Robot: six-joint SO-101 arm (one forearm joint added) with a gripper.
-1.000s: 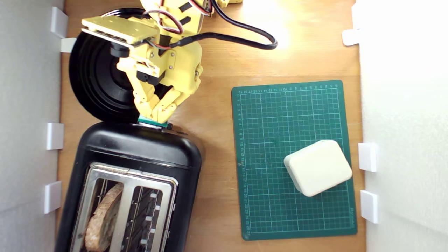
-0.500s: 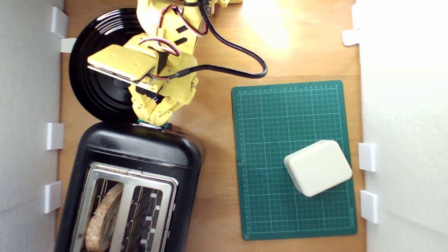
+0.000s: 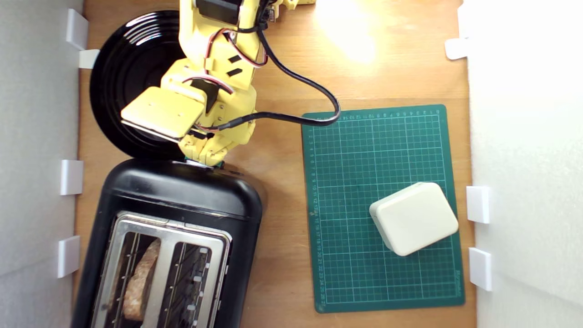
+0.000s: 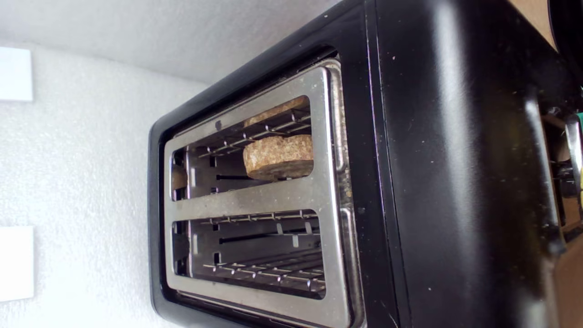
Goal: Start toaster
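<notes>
In the exterior view, the toaster (image 3: 168, 246) stands at the near left of the wooden table (image 3: 282, 68), just below a black plate (image 3: 123, 91). The gripper (image 3: 203, 159) sits at the toaster's far end, over the lever, whose green tab barely shows. The bread (image 3: 139, 284) rides low in the left slot, so the press looks well under way; whether it has latched I cannot tell. The jaws look nearly closed, fingertips touching the lever.

In the wrist view, the bread (image 4: 278, 157) sits sunk below the metal top of the toaster (image 4: 451, 182). The jaws are hidden here.
</notes>
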